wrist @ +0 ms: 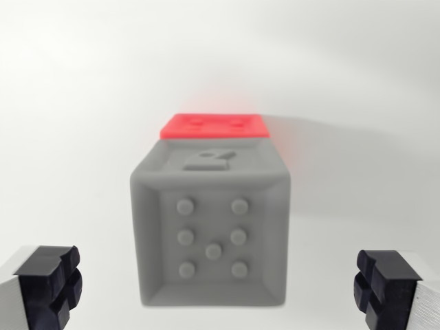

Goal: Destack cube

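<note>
I see the grey cube (212, 230) in the middle of the frame, studs on its near face, sitting on a red cube (214, 126) that peeks out just above it. My fingers (45, 285) are spread wide at the lower corners, touching nothing. The white tabletop (82, 89) fills the rest.

There were two cubes in all: one grey cube (212, 237); one red cube (213, 126) showing beyond its top edge; the grey cube's near face carried seven round studs; two dark fingertips (49, 282) of one hand (220, 285) showed.
</note>
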Tool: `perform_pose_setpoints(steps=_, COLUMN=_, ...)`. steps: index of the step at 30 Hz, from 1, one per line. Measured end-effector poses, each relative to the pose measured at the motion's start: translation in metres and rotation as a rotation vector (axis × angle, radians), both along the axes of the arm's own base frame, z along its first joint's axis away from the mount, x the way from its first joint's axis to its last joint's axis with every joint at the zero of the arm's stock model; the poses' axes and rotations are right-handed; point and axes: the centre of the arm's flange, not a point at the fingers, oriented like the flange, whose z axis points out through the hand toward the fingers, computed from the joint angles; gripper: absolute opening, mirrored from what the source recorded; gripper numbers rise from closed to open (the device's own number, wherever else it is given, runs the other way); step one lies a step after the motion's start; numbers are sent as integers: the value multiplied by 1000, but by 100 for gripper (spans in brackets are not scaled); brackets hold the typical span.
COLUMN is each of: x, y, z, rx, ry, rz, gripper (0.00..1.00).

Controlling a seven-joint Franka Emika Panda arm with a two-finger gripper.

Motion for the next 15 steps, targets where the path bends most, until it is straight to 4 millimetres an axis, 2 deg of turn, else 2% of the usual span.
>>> perform_pose_setpoints(steps=9, x=0, y=2, z=-37, rx=1, ry=3, rz=3, gripper=100)
perform_pose_setpoints(steps=15, x=0, y=2, z=-51, rx=0, ry=2, rz=4, gripper=100)
